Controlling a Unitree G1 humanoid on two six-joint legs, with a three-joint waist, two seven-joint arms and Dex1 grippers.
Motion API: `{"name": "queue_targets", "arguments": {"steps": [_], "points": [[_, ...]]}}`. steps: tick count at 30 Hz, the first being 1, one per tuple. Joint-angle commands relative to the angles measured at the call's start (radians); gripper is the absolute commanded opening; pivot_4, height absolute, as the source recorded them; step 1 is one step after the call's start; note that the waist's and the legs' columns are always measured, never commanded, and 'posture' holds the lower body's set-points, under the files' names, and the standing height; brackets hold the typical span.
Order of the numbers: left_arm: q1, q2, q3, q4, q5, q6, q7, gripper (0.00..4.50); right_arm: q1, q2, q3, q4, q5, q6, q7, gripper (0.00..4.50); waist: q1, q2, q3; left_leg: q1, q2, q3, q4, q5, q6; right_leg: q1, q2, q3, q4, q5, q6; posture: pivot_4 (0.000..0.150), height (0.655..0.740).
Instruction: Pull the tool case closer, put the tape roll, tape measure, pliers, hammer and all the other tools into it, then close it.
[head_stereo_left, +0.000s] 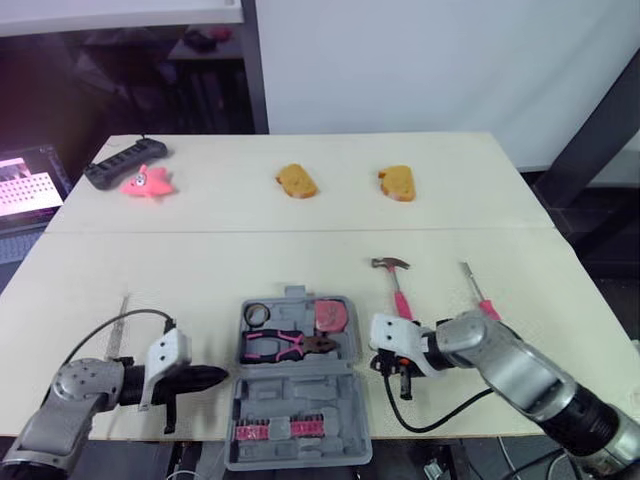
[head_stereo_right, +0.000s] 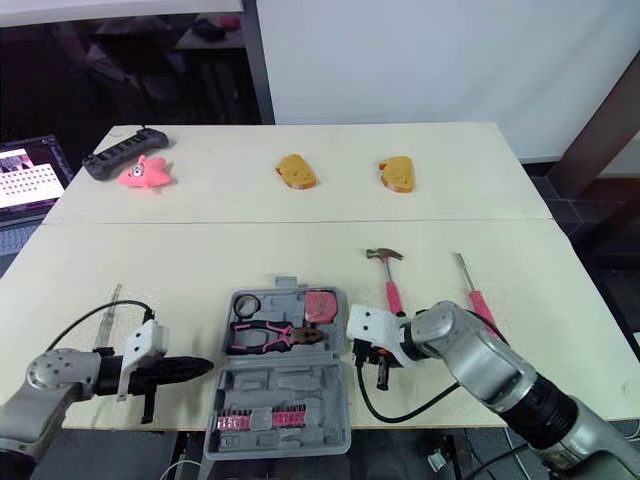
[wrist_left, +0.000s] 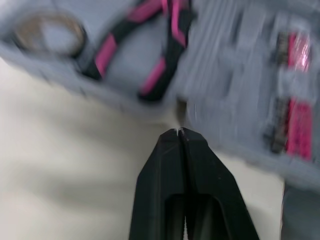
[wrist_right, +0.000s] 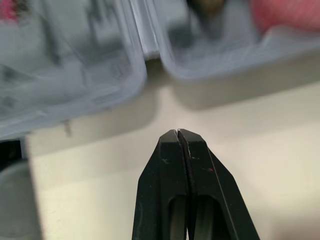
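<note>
The grey tool case (head_stereo_left: 296, 372) lies open at the table's front edge. Its tray holds a tape roll (head_stereo_left: 257, 313), pink-handled pliers (head_stereo_left: 283, 346) and a pink tape measure (head_stereo_left: 331, 317), and the lid (head_stereo_left: 298, 430) carries pink bit strips. A pink-handled hammer (head_stereo_left: 396, 281) and a screwdriver (head_stereo_left: 477, 290) lie to the right of the case, and a thin metal tool (head_stereo_left: 123, 312) lies to its left. My left gripper (head_stereo_left: 224, 377) is shut and empty, its tip close to the case's left side (wrist_left: 178, 131). My right gripper (wrist_right: 177, 132) is shut and empty beside the case's right wall.
At the back of the table lie two yellow-brown pieces (head_stereo_left: 297, 181) (head_stereo_left: 397, 183), a pink star toy (head_stereo_left: 148, 182) and a black power strip (head_stereo_left: 125, 162). A lit screen (head_stereo_left: 27, 184) stands off the table's left. The case lid overhangs the front edge.
</note>
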Motion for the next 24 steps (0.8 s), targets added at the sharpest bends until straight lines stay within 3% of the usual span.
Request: {"name": "queue_targets", "arguments": {"steps": [1,13,24], "points": [[-0.006,-0.010,-0.025,-0.005,0.033,-0.023,0.028,0.04,-0.025,0.021,0.028,-0.024,-0.031,0.008,-0.017,0.00,0.001,0.000,0.000,0.000,0.000,0.000,0.000,0.000,0.000,0.000,0.000,0.000,0.000,0.000,0.000,0.150,0.7400],[-0.158,-0.119,-0.124,0.042,0.126,0.078,0.158,0.04,-0.087,0.155,0.086,-0.013,-0.066,0.081,-0.062,0.00,0.004,0.000,0.000,0.003,0.000,0.000,0.001,0.000,0.000,0.003,0.000,0.000,0.001,0.000,-0.002,0.150,0.7400],[-0.371,-0.177,-0.146,0.240,0.183,0.027,0.158,0.04,-0.204,0.202,0.018,0.193,-0.114,0.001,-0.105,0.00,0.014,0.001,0.000,0.003,-0.001,0.000,0.003,0.001,-0.002,0.005,0.000,0.000,0.001,0.003,-0.002,0.150,0.7400]]}}
